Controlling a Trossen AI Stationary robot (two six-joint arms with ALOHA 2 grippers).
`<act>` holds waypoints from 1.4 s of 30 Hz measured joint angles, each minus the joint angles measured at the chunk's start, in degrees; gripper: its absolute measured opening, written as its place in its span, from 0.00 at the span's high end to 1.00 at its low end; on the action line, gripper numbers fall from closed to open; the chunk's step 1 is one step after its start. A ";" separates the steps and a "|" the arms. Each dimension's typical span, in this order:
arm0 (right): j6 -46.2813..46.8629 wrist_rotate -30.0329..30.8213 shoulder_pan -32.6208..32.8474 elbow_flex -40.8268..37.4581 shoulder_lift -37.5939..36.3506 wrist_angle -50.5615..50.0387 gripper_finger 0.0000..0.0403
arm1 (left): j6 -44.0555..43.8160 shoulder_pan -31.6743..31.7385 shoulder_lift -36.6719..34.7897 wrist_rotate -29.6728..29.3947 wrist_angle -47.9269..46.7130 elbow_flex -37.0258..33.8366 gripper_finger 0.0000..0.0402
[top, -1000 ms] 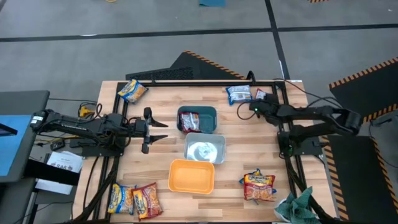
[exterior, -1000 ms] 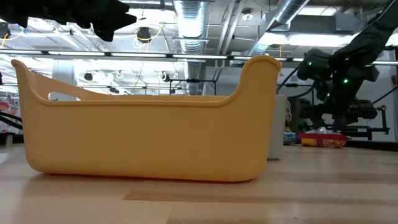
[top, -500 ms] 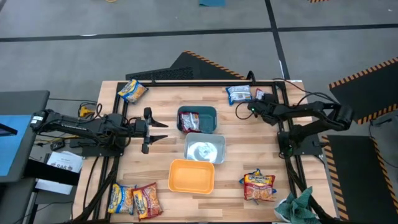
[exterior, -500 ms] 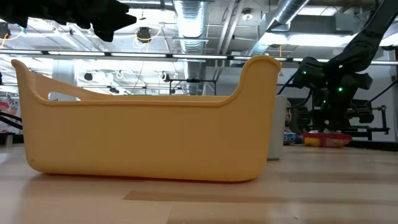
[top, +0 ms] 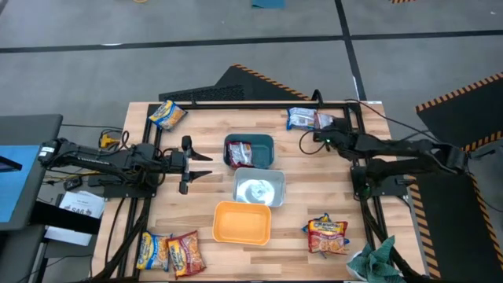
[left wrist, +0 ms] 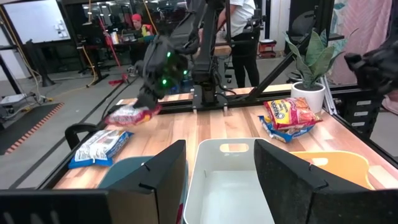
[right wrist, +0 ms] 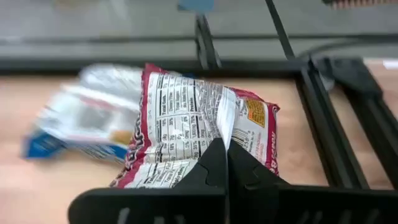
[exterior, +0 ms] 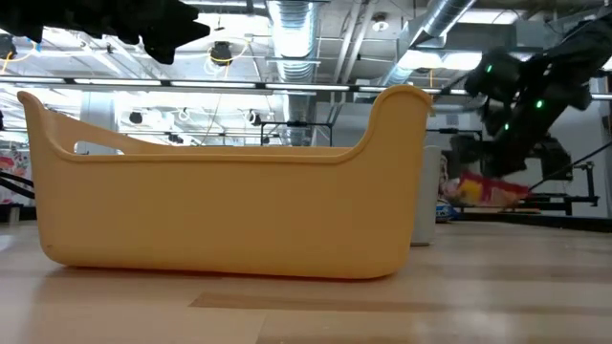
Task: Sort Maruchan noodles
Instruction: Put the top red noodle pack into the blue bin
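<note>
My right gripper (top: 323, 128) is at the table's far right, shut on a red-silver Maruchan packet (right wrist: 186, 118) that hangs above the wood (exterior: 481, 189). A blue-white packet (top: 300, 118) lies flat just beside it (right wrist: 71, 134). My left gripper (top: 201, 163) stands open left of the teal tub (top: 263, 142), which holds a red packet (top: 240, 154). In the left wrist view its fingers frame the pale tub (left wrist: 231, 163). More packets lie at the far left (top: 167, 115), near left (top: 167, 252) and near right (top: 327, 234). My right gripper pinches the red-silver packet between its two shut fingers by the raised seam down the middle of its back. The fingers come slanting down from above. The packet is lifted clear of the table and hangs tilted below them (left wrist: 127, 115), back toward the wrist.
Three tubs stand in a row at the table's middle: teal, pale (top: 258, 189) and orange (top: 242, 223). The orange one fills the low view (exterior: 229, 191). A green potted plant stands at the near right corner. A black frame (top: 354, 157) runs along the right side.
My right gripper has shut on the red-silver packet and gone up with it. The packet lay flat on the table by the blue-white one; now it hangs tilted, clear of the wood. The blue-white packet has stayed where it was.
</note>
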 joint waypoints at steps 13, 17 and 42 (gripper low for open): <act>-19.77 -2.47 19.50 0.15 -5.70 31.97 0.98 | 0.02 0.00 0.00 -0.02 0.09 0.00 0.55; -25.07 -4.13 24.99 0.15 2.03 44.35 0.98 | 0.03 0.00 0.00 -0.04 0.11 0.00 0.55; -50.37 -27.40 22.12 19.89 33.96 50.45 0.98 | 0.08 -0.01 0.00 -0.07 0.00 0.00 0.55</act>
